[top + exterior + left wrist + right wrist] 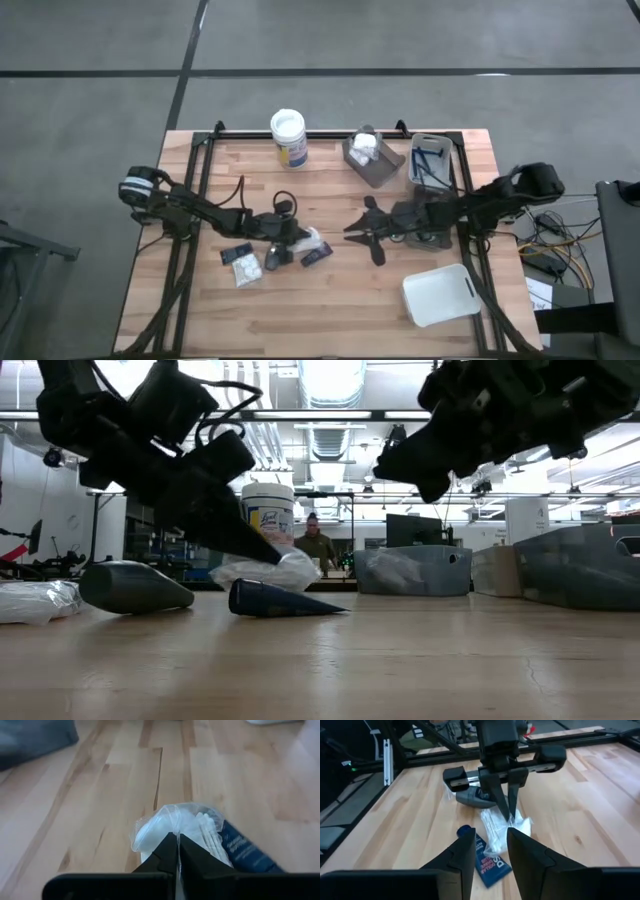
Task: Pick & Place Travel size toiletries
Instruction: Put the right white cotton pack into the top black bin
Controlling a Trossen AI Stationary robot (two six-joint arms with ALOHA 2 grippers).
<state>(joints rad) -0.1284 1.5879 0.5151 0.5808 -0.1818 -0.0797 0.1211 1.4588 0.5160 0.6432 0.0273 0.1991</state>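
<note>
Where left gripper pinches white packet, lower packet hidden; blue tube lengthwise toward right gripper, fingers spread.

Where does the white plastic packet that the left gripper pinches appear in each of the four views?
High view: white packet, centre of the table, at the left gripper.
Low view: left of centre, under the dark fingers.
Left wrist view: centre, above the closed fingers.
Right wrist view: centre.
Shared landmark: the dark blue tube beside it.
</note>
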